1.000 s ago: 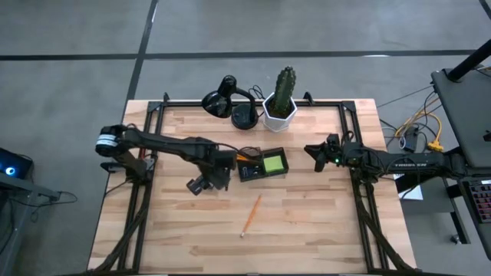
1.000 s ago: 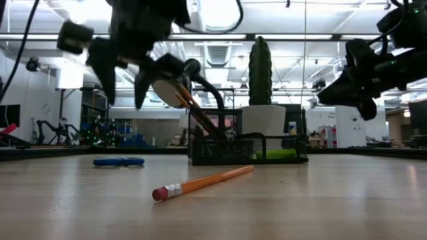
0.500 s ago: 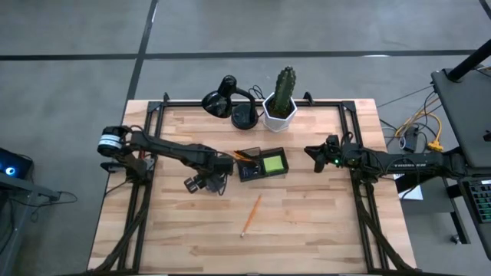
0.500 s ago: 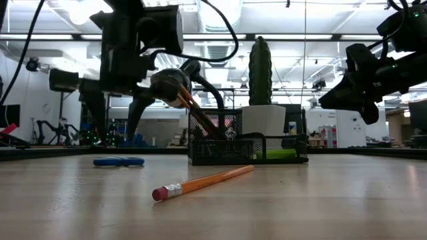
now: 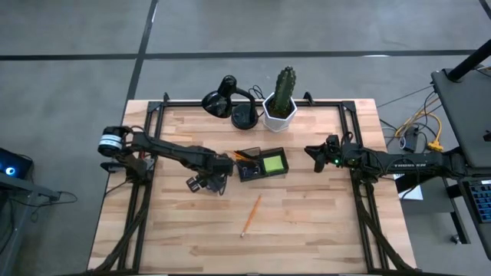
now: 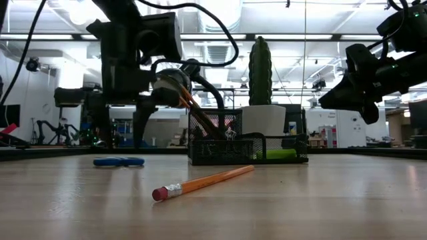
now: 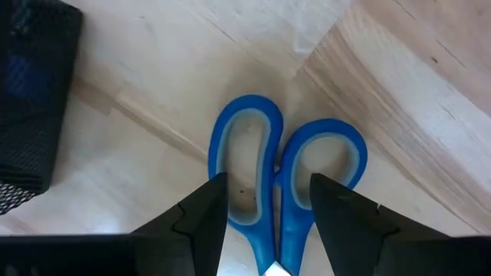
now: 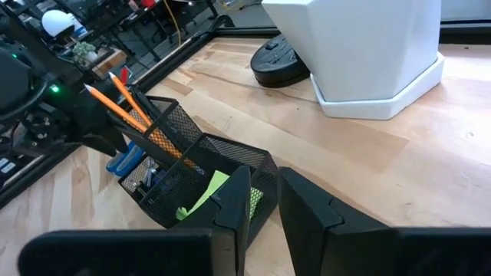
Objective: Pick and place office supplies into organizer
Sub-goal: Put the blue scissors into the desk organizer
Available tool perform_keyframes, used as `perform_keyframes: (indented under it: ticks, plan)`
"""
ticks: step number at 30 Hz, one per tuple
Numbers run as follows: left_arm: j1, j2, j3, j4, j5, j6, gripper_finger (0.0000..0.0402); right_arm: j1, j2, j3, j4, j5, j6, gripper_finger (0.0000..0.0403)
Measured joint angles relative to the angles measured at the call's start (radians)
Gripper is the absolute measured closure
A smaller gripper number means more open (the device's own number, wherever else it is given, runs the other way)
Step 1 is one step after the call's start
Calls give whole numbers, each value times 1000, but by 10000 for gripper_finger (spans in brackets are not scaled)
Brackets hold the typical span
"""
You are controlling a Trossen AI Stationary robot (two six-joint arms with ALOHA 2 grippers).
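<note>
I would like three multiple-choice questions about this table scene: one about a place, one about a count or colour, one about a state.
1. Where is the left gripper?
A. above the scissors
B. over the cactus
C. inside the organizer

2. How many pencils lie loose on the table?
A. none
B. one
C. three

3. How do the left gripper's fingers stand?
A. shut on a pencil
B. shut on the scissors
C. open

Answers:
1. A, the left wrist view shows the blue handles between its fingers.
2. B, a single loose pencil lies in front of the organizer.
3. C, the fingers straddle the handles with gaps.
</note>
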Motion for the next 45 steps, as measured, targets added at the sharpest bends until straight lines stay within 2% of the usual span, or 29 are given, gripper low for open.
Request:
perform_keyframes:
  ticks: [37, 41, 45]
  plan:
    - [0, 42, -53, 74, 30, 52, 235, 0, 33, 0, -1, 19, 2, 344]
    - [0, 42, -55, 77, 34, 44, 258, 0, 38, 0, -1, 19, 2, 344]
    - [0, 43, -54, 82, 45, 41, 304, 0, 40, 0, -1, 19, 2, 344]
